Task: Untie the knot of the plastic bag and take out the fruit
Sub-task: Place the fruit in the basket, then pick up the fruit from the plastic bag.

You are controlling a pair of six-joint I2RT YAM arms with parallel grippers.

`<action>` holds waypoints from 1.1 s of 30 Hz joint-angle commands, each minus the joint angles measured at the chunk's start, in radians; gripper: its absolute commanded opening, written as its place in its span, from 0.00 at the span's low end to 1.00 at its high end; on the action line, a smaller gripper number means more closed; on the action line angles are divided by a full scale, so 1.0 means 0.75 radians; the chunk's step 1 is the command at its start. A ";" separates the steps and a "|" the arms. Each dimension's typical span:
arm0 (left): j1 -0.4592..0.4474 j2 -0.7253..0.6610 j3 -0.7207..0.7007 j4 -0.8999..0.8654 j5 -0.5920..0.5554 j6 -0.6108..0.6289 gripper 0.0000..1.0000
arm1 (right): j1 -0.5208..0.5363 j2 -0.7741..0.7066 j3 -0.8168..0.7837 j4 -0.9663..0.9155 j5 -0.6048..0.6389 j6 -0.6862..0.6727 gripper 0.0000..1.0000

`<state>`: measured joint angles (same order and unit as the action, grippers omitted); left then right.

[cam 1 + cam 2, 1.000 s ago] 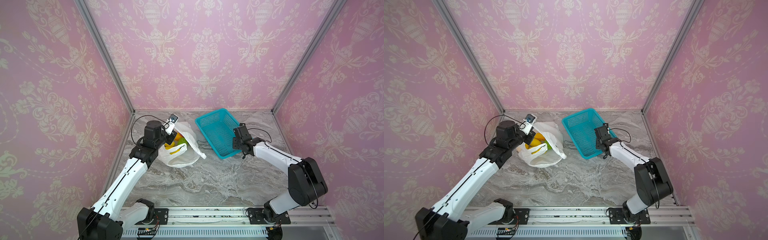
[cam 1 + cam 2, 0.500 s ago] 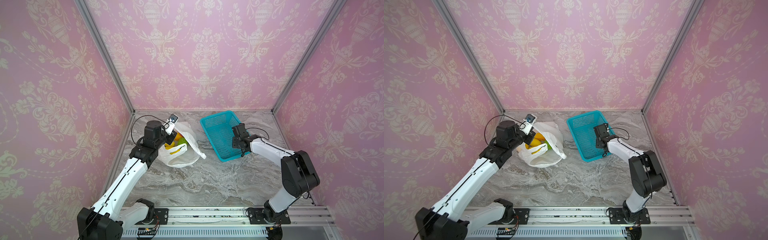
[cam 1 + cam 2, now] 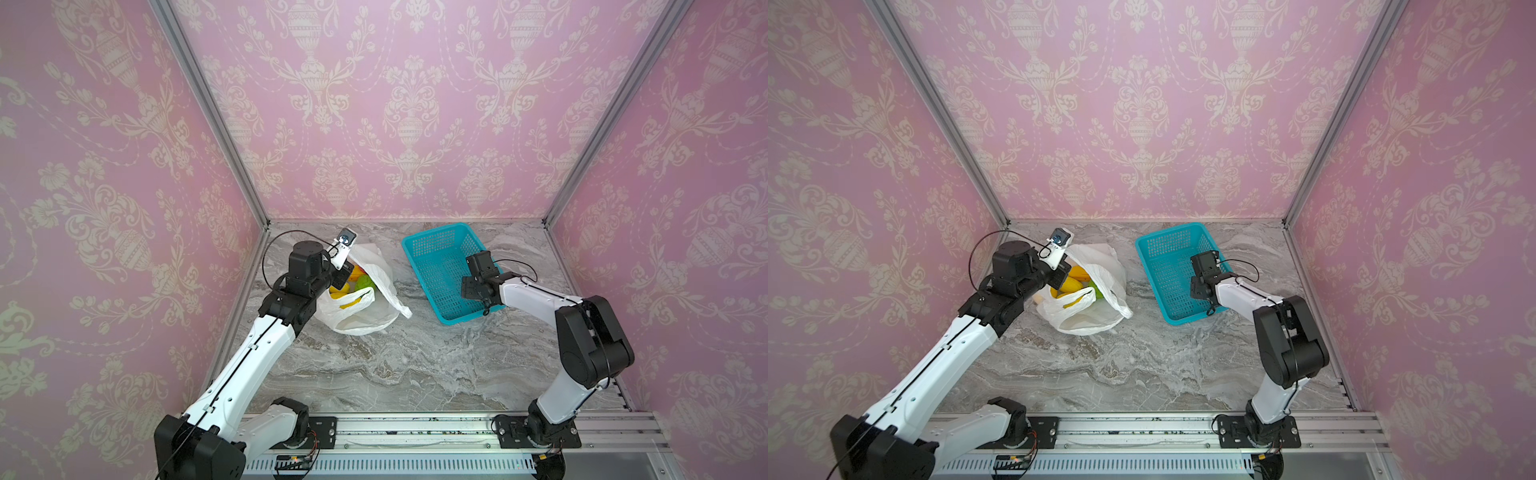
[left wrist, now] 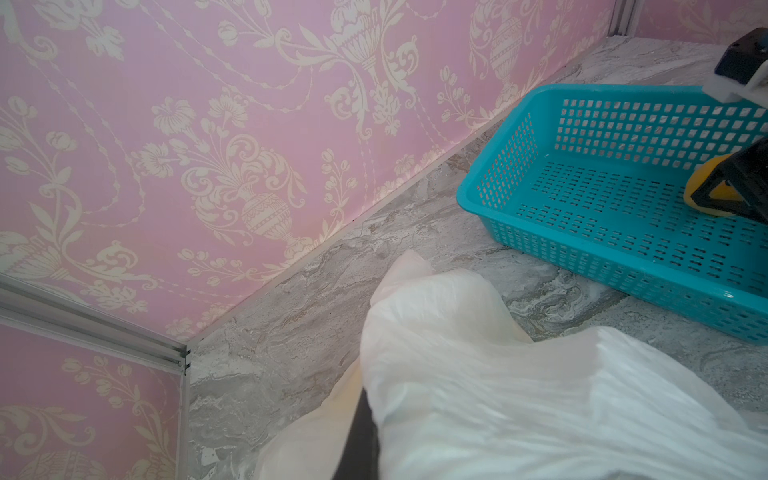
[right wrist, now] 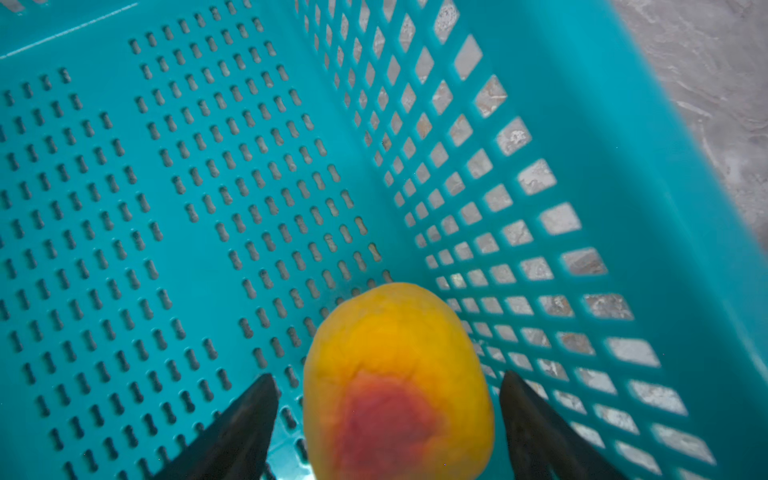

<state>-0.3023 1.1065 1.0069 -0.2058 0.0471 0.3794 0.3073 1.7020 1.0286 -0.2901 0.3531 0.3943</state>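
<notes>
- Releasing seemed in hand: right gripper [image 5: 386, 376] stood open around a yellow-red mango [image 5: 399, 365] in the teal basket [image 5: 166, 166]
- Left gripper [image 3: 338, 284], shut, pinched the plastic bag [image 3: 365, 322] at its rim; more fruit [image 3: 363, 282] lay inside
- Next needed lifting clear

The left arm [image 3: 257, 353] stretches forward from its base, with the wrist bent inward and its camera uppermost. The left gripper [image 3: 340, 278] is closed on the edge of the bag [image 3: 365, 320]; one dark finger [image 4: 359, 432] shows under the plastic. The right arm [image 3: 536, 297] folds sharply at the elbow and reaches inward, low. The right gripper [image 5: 388, 375] points downward, jaws wide apart.
</notes>
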 commanded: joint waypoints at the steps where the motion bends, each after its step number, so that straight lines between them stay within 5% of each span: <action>1: 0.012 -0.019 0.000 -0.009 0.033 0.018 0.00 | -0.014 -0.048 -0.039 0.026 -0.026 0.014 0.88; 12: 0.013 0.000 -0.004 -0.007 0.029 0.027 0.00 | 0.081 -0.292 -0.060 -0.067 0.177 -0.002 0.88; 19: 0.019 0.002 -0.003 -0.010 0.030 0.030 0.00 | 0.544 -0.720 -0.116 -0.004 0.365 -0.118 0.80; 25: 0.021 -0.005 -0.004 -0.007 0.037 0.026 0.00 | 0.967 -0.956 -0.176 0.202 0.277 -0.258 0.61; 33: 0.021 -0.005 -0.002 -0.008 0.039 0.026 0.00 | 1.357 -0.688 -0.128 0.508 0.218 -0.449 0.49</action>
<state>-0.2966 1.1069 1.0069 -0.2058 0.0505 0.3798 1.2789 1.0863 0.9199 -0.0105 0.5392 0.1307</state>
